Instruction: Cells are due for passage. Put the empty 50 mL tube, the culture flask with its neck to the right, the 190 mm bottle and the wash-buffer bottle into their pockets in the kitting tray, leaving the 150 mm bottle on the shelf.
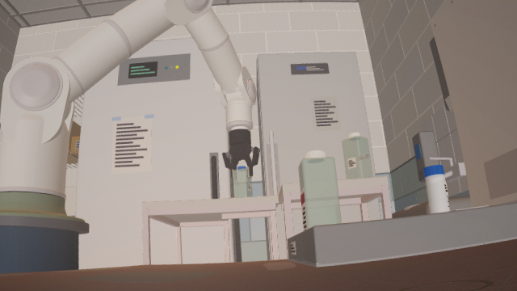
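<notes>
A pale green bottle with a blue cap [241, 182] stands upright on the low white shelf [210, 206], and I grip it at its cap with my gripper [241, 165] closed from above. A larger green bottle with a white cap [319, 190] stands in the grey kitting tray [404, 236]. Another green bottle with a label [357, 157] stands on the higher white shelf [335, 190] behind it. A white bottle with a blue cap [437, 188] stands at the tray's far right. The tray's pockets are hidden by its wall.
Behind the shelves stand two grey cabinets [311, 117] and a tiled wall. The arm's base [32, 226] fills the left side. A brown tabletop runs along the front, and a tall beige unit [480, 101] rises at the right.
</notes>
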Available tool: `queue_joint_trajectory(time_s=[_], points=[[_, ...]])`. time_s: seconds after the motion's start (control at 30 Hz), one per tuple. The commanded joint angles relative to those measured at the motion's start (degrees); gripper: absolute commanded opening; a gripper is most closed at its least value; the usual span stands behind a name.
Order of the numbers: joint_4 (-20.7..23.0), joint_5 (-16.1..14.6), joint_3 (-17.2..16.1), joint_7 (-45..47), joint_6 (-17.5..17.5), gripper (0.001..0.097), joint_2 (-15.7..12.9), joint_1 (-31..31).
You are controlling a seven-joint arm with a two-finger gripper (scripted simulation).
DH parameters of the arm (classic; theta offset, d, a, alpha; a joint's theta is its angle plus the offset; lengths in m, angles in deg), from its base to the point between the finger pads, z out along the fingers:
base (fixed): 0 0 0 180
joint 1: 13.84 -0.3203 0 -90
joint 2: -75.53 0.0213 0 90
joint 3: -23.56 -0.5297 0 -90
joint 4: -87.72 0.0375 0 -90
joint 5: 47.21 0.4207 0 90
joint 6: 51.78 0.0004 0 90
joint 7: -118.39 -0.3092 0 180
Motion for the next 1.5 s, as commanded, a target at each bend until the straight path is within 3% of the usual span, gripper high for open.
queue_joint_trajectory(time_s=[0.0,0.47,0.57,0.73,0.83,1.2,1.47], points=[[-0.03,-0.01,0.03,0.00,0.01,0.0090,-0.02,0.00],[0.81,0.90,-0.61,0.83,-1.77,0.0080,1.19,0.31],[-2.37,0.60,-1.82,3.22,-0.47,0.0080,2.37,1.71],[-13.45,-0.43,-6.52,12.27,4.07,0.0080,6.44,7.01],[-17.60,-0.80,-8.53,15.99,5.80,0.0080,7.95,9.20],[-18.60,-0.83,-8.97,17.41,6.28,0.0080,8.33,10.40],[-19.79,-0.64,-9.26,21.14,6.84,0.0080,8.97,14.79]])
